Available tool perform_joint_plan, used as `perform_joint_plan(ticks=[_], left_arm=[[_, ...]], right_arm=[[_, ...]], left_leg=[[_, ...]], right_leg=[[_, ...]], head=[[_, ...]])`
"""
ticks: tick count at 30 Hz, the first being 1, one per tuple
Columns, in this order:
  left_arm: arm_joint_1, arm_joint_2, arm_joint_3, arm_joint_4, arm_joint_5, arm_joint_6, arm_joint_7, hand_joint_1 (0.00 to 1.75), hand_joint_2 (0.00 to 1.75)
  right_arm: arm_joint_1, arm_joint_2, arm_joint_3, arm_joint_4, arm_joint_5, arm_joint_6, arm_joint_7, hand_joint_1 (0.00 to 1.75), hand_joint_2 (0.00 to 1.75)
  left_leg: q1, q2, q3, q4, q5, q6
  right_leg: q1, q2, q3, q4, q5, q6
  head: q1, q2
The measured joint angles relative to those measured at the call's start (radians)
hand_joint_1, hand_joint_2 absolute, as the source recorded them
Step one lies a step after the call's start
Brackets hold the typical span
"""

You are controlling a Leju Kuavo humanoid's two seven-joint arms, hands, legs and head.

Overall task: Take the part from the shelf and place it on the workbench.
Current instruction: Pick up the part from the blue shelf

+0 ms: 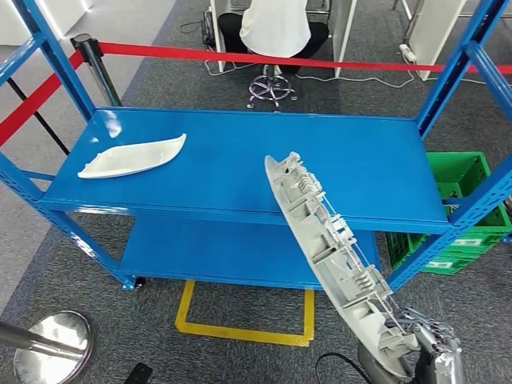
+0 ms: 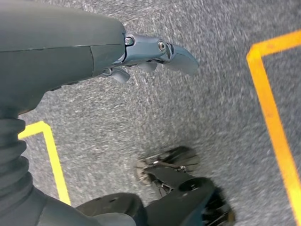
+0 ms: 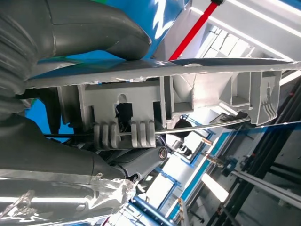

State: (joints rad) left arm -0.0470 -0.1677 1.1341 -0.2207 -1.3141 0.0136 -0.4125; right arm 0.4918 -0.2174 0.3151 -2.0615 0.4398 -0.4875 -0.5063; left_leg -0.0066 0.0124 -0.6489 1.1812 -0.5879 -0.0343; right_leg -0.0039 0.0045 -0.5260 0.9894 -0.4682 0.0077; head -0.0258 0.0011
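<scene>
My right hand (image 1: 430, 346) grips one end of a long grey ribbed plastic part (image 1: 329, 248), lifted off the blue shelf (image 1: 374, 172) and slanting up toward its middle. In the right wrist view the part (image 3: 170, 101) runs across the picture with the thumb (image 3: 96, 28) on one side and the fingers (image 3: 142, 162) on the other. A second, white curved part (image 1: 133, 158) lies on the shelf's top deck at the left. My left hand (image 2: 156, 52) hangs over the grey carpet, fingers loosely extended and holding nothing.
Blue shelf uprights (image 1: 458, 68) stand at both sides. A green crate (image 1: 468, 212) sits right of the shelf. A red barrier tape (image 1: 254, 58) runs behind, with a seated person (image 1: 274, 32) beyond. Yellow floor marking (image 1: 242, 330) and a chrome post base (image 1: 51, 344) lie in front.
</scene>
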Motion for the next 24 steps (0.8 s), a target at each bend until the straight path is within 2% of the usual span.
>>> perform_joint_plan(ticks=[1, 2, 3, 4, 5, 6, 7, 8, 9, 10, 11, 12, 13, 14, 15, 16, 17, 18, 19, 20, 21, 22, 23, 24], left_arm=[[0.0, -0.001, -0.002, 0.0, -0.002, 0.002, -0.001, 0.0, 1.75], [0.0, -0.001, -0.004, 0.0, -0.003, 0.005, -0.001, 0.0, 1.75], [-0.001, -0.002, -0.004, 0.0, -0.003, 0.008, -0.002, 0.0, 1.75], [-0.002, -0.002, -0.005, 0.0, -0.003, 0.01, -0.003, 0.0, 1.75], [-0.003, -0.002, -0.006, 0.0, -0.004, 0.012, -0.005, 0.0, 1.75], [-0.004, -0.004, -0.007, 0.0, -0.005, 0.012, -0.008, 0.0, 1.75], [-0.005, -0.006, -0.009, 0.001, -0.008, 0.013, -0.01, 0.0, 1.75], [-0.007, -0.008, -0.011, 0.001, -0.011, 0.013, -0.012, 0.0, 1.75], [-0.007, -0.01, -0.012, 0.001, -0.013, 0.012, -0.013, 0.0, 1.75], [-0.006, -0.012, -0.014, 0.002, -0.016, 0.012, -0.013, 0.0, 1.75], [-0.004, -0.012, -0.015, 0.002, -0.018, 0.013, -0.013, 0.0, 1.75], [-0.001, -0.012, -0.016, 0.003, -0.02, 0.014, -0.013, 0.0, 1.75], [0.002, -0.013, -0.018, 0.003, -0.021, 0.016, -0.013, 0.0, 1.75], [0.003, -0.013, -0.019, 0.003, -0.022, 0.018, -0.012, 0.0, 1.75], [0.003, -0.013, -0.02, 0.004, -0.022, 0.019, -0.011, 0.0, 1.75], [0.003, -0.014, -0.02, 0.004, -0.021, 0.02, -0.011, 0.0, 1.75], [0.003, -0.014, -0.02, 0.004, -0.021, 0.02, -0.01, 0.0, 1.75], [0.003, -0.014, -0.02, 0.004, -0.021, 0.02, -0.01, 0.0, 1.75], [0.002, -0.014, -0.02, 0.004, -0.021, 0.02, -0.01, 0.0, 1.75], [0.001, -0.015, -0.02, 0.004, -0.021, 0.02, -0.01, 0.0, 1.75], [0.0, -0.016, -0.02, 0.004, -0.021, 0.02, -0.01, 0.0, 1.75], [-0.001, -0.017, -0.02, 0.004, -0.02, 0.02, -0.009, 0.0, 1.75], [-0.002, -0.017, -0.02, 0.004, -0.019, 0.02, -0.008, 0.0, 1.75], [-0.002, -0.017, -0.021, 0.004, -0.017, 0.02, -0.006, 0.0, 1.75]], right_arm=[[0.001, 0.0, 0.0, 0.0, -0.001, -0.002, 0.0, 1.75, 1.75], [0.002, 0.001, 0.0, 0.0, -0.002, -0.003, 0.0, 1.75, 1.75], [0.002, 0.001, 0.0, 0.0, -0.003, -0.005, -0.001, 1.75, 1.75], [0.003, 0.001, 0.0, 0.0, -0.004, -0.006, -0.001, 1.75, 1.75], [0.003, 0.002, 0.0, 0.0, -0.005, -0.008, -0.001, 1.75, 1.75], [0.004, 0.002, 0.0, -0.001, -0.006, -0.009, -0.001, 1.75, 1.75], [0.005, 0.002, -0.001, -0.002, -0.007, -0.01, 0.0, 1.75, 1.75], [0.006, 0.003, -0.001, -0.004, -0.007, -0.011, -0.001, 1.75, 1.75], [0.007, 0.003, -0.001, -0.005, -0.007, -0.012, -0.001, 1.75, 1.75], [0.01, 0.003, -0.001, -0.006, -0.007, -0.013, -0.001, 1.75, 1.75], [0.015, 0.004, -0.001, -0.006, -0.008, -0.013, -0.001, 1.75, 1.75], [0.018, 0.004, -0.001, -0.006, -0.01, -0.013, -0.001, 1.75, 1.75], [0.02, 0.005, -0.001, -0.006, -0.014, -0.013, -0.001, 1.75, 1.75], [0.021, 0.005, -0.001, -0.006, -0.019, -0.012, 0.0, 1.75, 1.75], [0.019, 0.005, -0.001, -0.006, -0.023, -0.012, 0.0, 1.75, 1.75], [0.018, 0.005, 0.0, -0.006, -0.026, -0.011, 0.0, 1.75, 1.75], [0.017, 0.006, 0.0, -0.006, -0.028, -0.011, -0.001, 1.75, 1.75], [0.017, 0.006, 0.0, -0.006, -0.03, -0.011, -0.001, 1.75, 1.75], [0.016, 0.006, 0.0, -0.006, -0.031, -0.011, -0.001, 1.75, 1.75], [0.016, 0.006, 0.0, -0.006, -0.032, -0.011, -0.001, 1.75, 1.75], [0.015, 0.006, 0.0, -0.006, -0.032, -0.01, -0.001, 1.75, 1.75], [0.013, 0.006, 0.0, -0.006, -0.032, -0.01, -0.001, 1.75, 1.75], [0.01, 0.006, 0.0, -0.006, -0.032, -0.008, -0.001, 1.75, 1.75], [0.008, 0.006, 0.0, -0.006, -0.032, -0.006, -0.001, 1.75, 1.75]], left_leg=[[0.002, -0.002, -0.008, 0.05, -0.019, -0.002], [0.004, -0.004, -0.004, 0.075, -0.013, -0.003], [0.006, -0.006, 0.014, 0.07, 0.013, -0.004], [0.009, -0.011, 0.047, 0.033, 0.045, -0.004], [0.012, -0.029, 0.093, -0.026, 0.068, -0.005], [0.015, -0.05, 0.14, -0.095, 0.077, -0.003], [0.017, -0.07, 0.176, -0.155, 0.073, 0.0], [0.018, -0.083, 0.195, -0.194, 0.063, 0.004], [0.016, -0.082, 0.198, -0.212, 0.058, 0.012], [0.016, -0.071, 0.188, -0.215, 0.061, 0.02], [0.015, -0.06, 0.178, -0.214, 0.069, 0.028], [0.015, -0.046, 0.168, -0.214, 0.08, 0.038], [0.015, -0.032, 0.157, -0.215, 0.09, 0.046], [0.011, -0.02, 0.147, -0.214, 0.1, 0.051], [0.008, -0.007, 0.136, -0.214, 0.109, 0.054], [0.006, 0.006, 0.125, -0.214, 0.118, 0.056], [0.004, 0.02, 0.113, -0.213, 0.127, 0.056], [0.002, 0.033, 0.101, -0.213, 0.137, 0.056], [0.0, 0.046, 0.09, -0.212, 0.146, 0.055], [-0.002, 0.056, 0.082, -0.212, 0.154, 0.053], [-0.004, 0.065, 0.076, -0.21, 0.161, 0.05], [-0.006, 0.074, 0.071, -0.209, 0.168, 0.046], [-0.008, 0.084, 0.068, -0.207, 0.176, 0.042], [-0.008, 0.094, 0.065, -0.207, 0.184, 0.038]], right_leg=[[0.0, 0.009, -0.016, 0.001, 0.012, 0.0], [-0.001, 0.018, -0.031, 0.003, 0.023, 0.002], [-0.002, 0.028, -0.046, 0.005, 0.033, 0.005], [-0.004, 0.038, -0.06, 0.008, 0.043, 0.01], [-0.005, 0.048, -0.073, 0.012, 0.051, 0.016], [-0.006, 0.057, -0.085, 0.017, 0.059, 0.022], [-0.006, 0.066, -0.096, 0.022, 0.069, 0.029], [-0.006, 0.074, -0.107, 0.024, 0.079, 0.035], [-0.006, 0.083, -0.117, 0.023, 0.092, 0.041], [-0.009, 0.09, -0.127, 0.021, 0.104, 0.046], [-0.009, 0.084, -0.137, 0.024, 0.099, 0.051], [-0.009, 0.069, -0.148, 0.042, 0.074, 0.055], [-0.008, 0.048, -0.161, 0.08, 0.03, 0.059], [-0.007, 0.025, -0.174, 0.137, -0.026, 0.062], [-0.007, 0.012, -0.186, 0.205, -0.074, 0.064], [-0.007, 0.006, -0.192, 0.267, -0.101, 0.065], [-0.007, 0.004, -0.186, 0.306, -0.102, 0.065], [-0.006, 0.002, -0.165, 0.313, -0.082, 0.064], [-0.006, -0.003, -0.125, 0.284, -0.052, 0.062], [-0.004, -0.018, -0.069, 0.223, -0.03, 0.058], [-0.001, -0.039, -0.004, 0.143, -0.026, 0.054], [0.003, -0.058, 0.053, 0.063, -0.036, 0.05], [0.006, -0.07, 0.089, 0.005, -0.05, 0.046], [0.01, -0.07, 0.103, -0.028, -0.06, 0.042]], head=[[0.0, 0.0], [0.0, 0.0], [0.0, 0.0], [0.0, 0.0], [0.0, 0.0], [0.0, 0.0], [0.0, 0.0], [0.001, 0.0], [0.002, 0.0], [0.001, 0.0], [0.003, 0.0], [0.005, 0.0], [0.008, 0.0], [0.011, 0.0], [0.013, 0.0], [0.014, 0.0], [0.014, 0.0], [0.014, 0.0], [0.014, 0.0], [0.014, 0.0], [0.014, 0.0], [0.014, 0.0], [0.014, 0.0], [0.015, 0.0]])
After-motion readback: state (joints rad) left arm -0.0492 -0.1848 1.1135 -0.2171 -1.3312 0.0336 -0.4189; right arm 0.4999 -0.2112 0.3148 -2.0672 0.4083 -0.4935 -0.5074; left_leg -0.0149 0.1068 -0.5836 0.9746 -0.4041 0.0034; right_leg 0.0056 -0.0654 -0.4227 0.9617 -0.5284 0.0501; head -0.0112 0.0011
